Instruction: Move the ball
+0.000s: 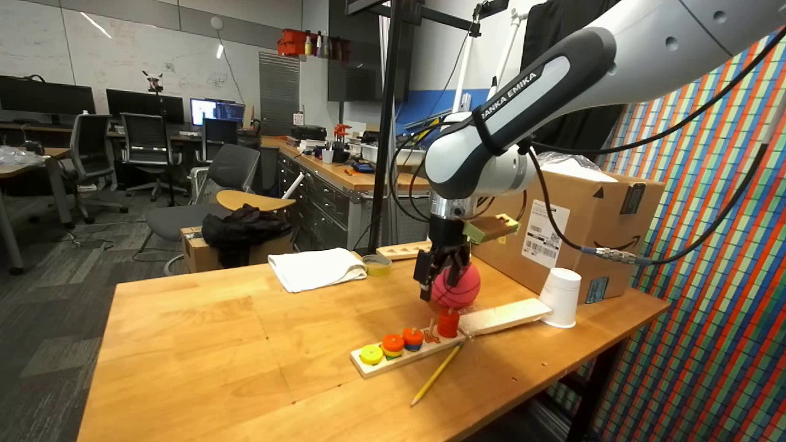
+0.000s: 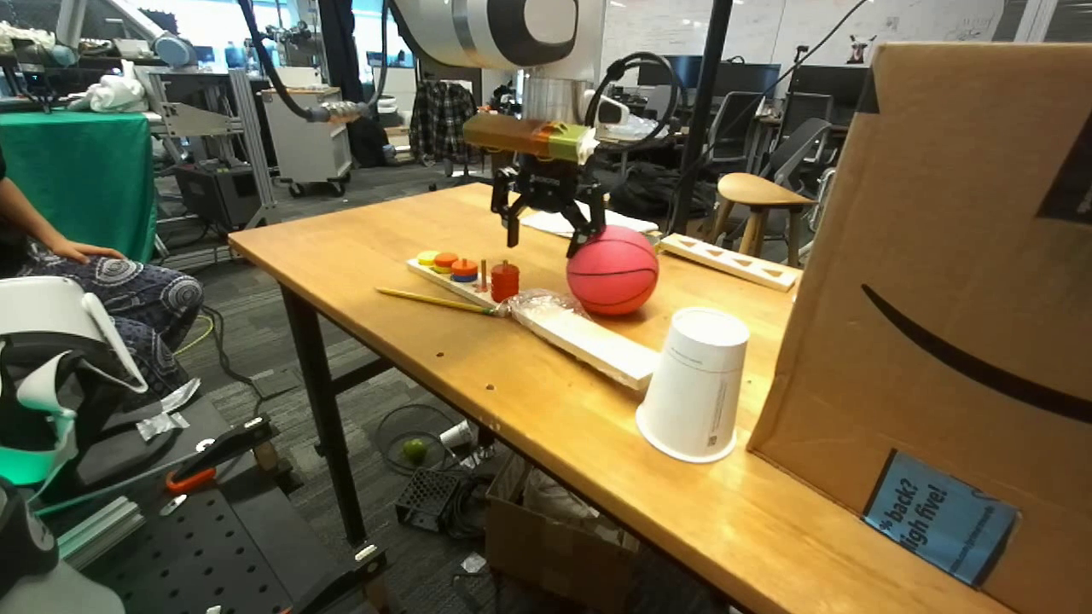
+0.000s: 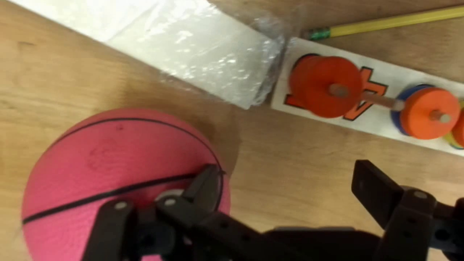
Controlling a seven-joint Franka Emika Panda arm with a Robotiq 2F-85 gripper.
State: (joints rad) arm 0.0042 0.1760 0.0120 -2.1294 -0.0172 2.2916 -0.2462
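Reads as approach, no grip yet. Hand (image 2: 544, 245) spread: one finger (image 3: 203, 187) by the top flank of the ball (image 2: 614, 277), contact hard to tell. Ball sits on the worktop (image 2: 358, 243), right of the hand in an exterior view. Next: shift across, straddle, lower, close. Worktop, left to right: pencil (image 2: 439, 301), ring-peg board (image 2: 457, 286), wrapped plank (image 2: 590, 343), upturned cup (image 2: 695, 384), carton (image 2: 947, 230). Room: seated person (image 2: 128, 290), office chairs (image 2: 739, 121).

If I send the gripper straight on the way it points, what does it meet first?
Likely the pink basketball, beneath one finger in the wrist view; whether they touch is unclear.
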